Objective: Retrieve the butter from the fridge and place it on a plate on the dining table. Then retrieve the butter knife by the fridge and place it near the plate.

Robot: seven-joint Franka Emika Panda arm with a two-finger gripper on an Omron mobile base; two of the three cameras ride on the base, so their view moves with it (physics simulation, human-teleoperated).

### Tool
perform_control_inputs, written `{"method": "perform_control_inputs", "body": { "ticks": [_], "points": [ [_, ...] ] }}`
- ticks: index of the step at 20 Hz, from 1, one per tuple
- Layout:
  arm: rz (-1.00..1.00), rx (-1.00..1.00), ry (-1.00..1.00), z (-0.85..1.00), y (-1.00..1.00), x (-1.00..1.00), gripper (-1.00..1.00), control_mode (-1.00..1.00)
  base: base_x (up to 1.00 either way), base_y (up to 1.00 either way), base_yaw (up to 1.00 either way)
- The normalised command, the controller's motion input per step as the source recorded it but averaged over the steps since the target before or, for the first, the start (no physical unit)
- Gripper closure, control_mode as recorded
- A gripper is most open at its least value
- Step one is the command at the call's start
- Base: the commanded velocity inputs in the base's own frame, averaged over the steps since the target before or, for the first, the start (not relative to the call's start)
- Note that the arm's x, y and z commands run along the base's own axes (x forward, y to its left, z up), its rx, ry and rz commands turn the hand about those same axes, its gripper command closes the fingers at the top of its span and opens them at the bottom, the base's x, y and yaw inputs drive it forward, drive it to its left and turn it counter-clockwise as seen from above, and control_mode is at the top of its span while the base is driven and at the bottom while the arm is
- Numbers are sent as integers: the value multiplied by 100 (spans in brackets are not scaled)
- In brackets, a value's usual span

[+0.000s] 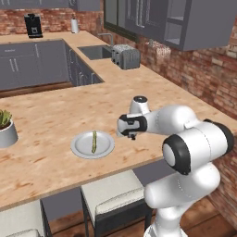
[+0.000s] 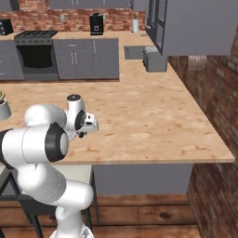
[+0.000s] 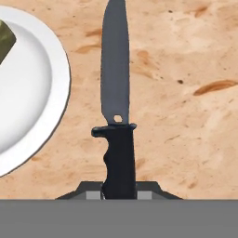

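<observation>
**Knife in hand, one set-down from done**

From where I stand, the butter (image 1: 94,141) already lies across the plate (image 1: 81,147) on the dining table (image 1: 51,120), so what remains is the butter knife (image 3: 116,97). The gripper (image 1: 133,136) hangs just beside the plate, on the side away from the potted plant (image 1: 5,126), jaws clamped on the knife's black handle – the hand view shows the grip low on the handle, the grey blade running straight out ahead over bare wood, its length alongside the plate's rim (image 3: 65,88) without touching it.

To finish this well, I'd say the arm should lower straight down until the knife lies flat on the wood, then let go, and only then lift away. Keeping the blade parallel to the rim as it is now looks right; any swing toward the plate risks the tip riding up onto the rim or nudging the butter. Whether the knife is already touching the table I can't tell.

Room is generous on the far side – open wood runs out toward the toaster (image 1: 126,57) and the sink (image 1: 95,52) with nothing in the way. The tight edges are the plate on one flank and the table's near edge above the stool (image 1: 113,194), which sits not far behind the hand, so pulling back low looks like the poorer exit
</observation>
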Motion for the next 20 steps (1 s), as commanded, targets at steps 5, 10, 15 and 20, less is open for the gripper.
{"method": "perform_control_inputs", "body": {
  "ticks": [5, 10, 15, 20],
  "points": [
    [-4, 0, 0, -9, 3, 1, 100, -100, 0, 0, 0],
    [-5, 1, -2, -1, 0, 2, 100, -100, 0, 0, 0],
    [-2, 4, -9, -10, 0, 0, 100, -100, 0, 0, 0],
    [-2, 6, -1, -15, 0, 0, 100, -100, 0, 0, 0]
  ]
}}
